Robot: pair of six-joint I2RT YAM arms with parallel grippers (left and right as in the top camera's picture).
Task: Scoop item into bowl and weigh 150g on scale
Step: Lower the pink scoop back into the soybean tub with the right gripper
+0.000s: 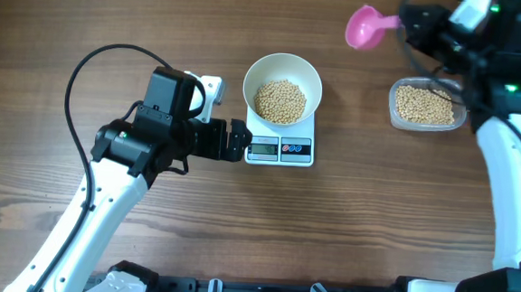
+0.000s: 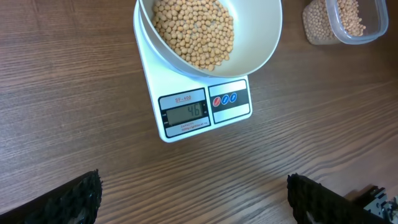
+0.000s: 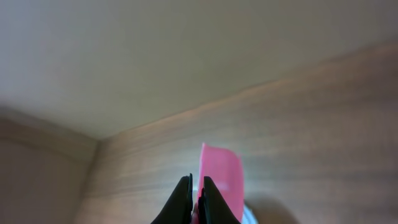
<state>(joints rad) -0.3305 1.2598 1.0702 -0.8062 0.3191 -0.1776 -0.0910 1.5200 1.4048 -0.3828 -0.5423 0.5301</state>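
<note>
The white bowl (image 1: 283, 93) (image 2: 249, 43) stands on the white scale (image 1: 279, 149) (image 2: 205, 112) and holds a heap of tan beans (image 1: 279, 101) (image 2: 194, 32). The scale's display is lit. My left gripper (image 1: 238, 141) (image 2: 193, 199) is open just left of the scale, level with its display, nothing between its fingers. Up at the back right, my right gripper (image 1: 411, 25) (image 3: 196, 202) is shut on the handle of a pink scoop (image 1: 367, 28) (image 3: 221, 174), held above the table. The scoop's inside is visible.
A clear plastic tub (image 1: 426, 105) (image 2: 348, 22) with more beans sits on the table right of the scale, under the right arm. A black cable loops over the left arm at the left.
</note>
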